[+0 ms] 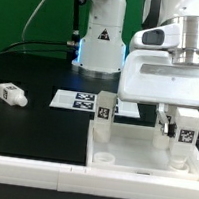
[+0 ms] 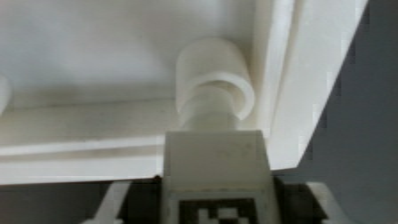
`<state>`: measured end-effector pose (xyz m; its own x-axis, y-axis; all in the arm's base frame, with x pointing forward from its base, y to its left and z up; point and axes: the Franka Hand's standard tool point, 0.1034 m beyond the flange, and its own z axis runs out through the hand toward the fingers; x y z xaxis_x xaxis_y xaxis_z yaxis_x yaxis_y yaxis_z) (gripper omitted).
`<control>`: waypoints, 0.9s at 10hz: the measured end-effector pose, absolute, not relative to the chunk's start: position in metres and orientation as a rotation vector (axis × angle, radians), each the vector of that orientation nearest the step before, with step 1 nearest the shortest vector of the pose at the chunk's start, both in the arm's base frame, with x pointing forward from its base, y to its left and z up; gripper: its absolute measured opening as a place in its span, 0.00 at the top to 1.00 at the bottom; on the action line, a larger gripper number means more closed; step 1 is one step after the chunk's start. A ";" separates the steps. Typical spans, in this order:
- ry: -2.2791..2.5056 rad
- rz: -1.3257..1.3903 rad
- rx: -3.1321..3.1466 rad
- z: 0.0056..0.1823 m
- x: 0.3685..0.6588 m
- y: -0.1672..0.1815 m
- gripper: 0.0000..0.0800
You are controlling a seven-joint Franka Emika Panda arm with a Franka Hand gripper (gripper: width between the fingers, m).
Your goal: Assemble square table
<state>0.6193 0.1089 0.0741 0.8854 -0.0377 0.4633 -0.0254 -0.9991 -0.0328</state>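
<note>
The square top (image 1: pixel 141 155) sits rim-up on the black table (image 1: pixel 38 130). The gripper (image 1: pixel 187 132) hangs over the top's corner on the exterior view's right, jaws clamped on an upright tagged leg (image 1: pixel 186 141). In the wrist view, that leg's end is right at a round corner socket (image 2: pixel 221 68), but I can't tell if it's seated. A second leg (image 1: pixel 106 107) stands at the top's far corner on the exterior view's left. A third leg (image 1: pixel 12 94) lies well off the top on that side.

Upright corner leg (image 1: pixel 104 108) and gripped leg (image 1: pixel 186 138) stand at rimmed white tabletop (image 1: pixel 132 150); loose leg (image 1: pixel 11 94) lies apart.
</note>
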 end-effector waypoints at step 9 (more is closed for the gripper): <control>0.038 -0.741 -3.031 0.060 0.618 0.112 0.65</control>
<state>0.6179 0.1116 0.0601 0.8868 -0.0285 0.4613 -0.0183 -0.9995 -0.0266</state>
